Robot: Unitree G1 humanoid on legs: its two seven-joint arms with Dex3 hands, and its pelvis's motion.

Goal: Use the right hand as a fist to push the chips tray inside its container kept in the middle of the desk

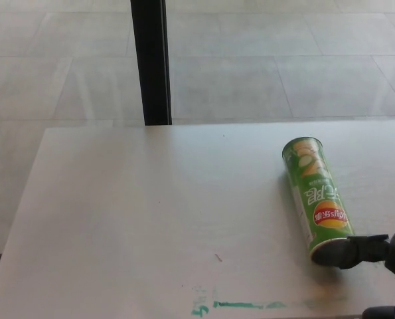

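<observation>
The light, stiff can point(315, 197) lies on its side right of the desk's point(151, 219) middle, likely to roll or slide, so the right hand point(363, 251), its closure unclear, should press its near end squarely.

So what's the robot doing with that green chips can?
The green chips can is lying on its side on the pale desk, over toward the robot's right. The robot's right hand is pressed up against the can's near end, where it would push a tray in. No tray is visible, so it may already be inside. The left hand isn't in the picture.
</observation>
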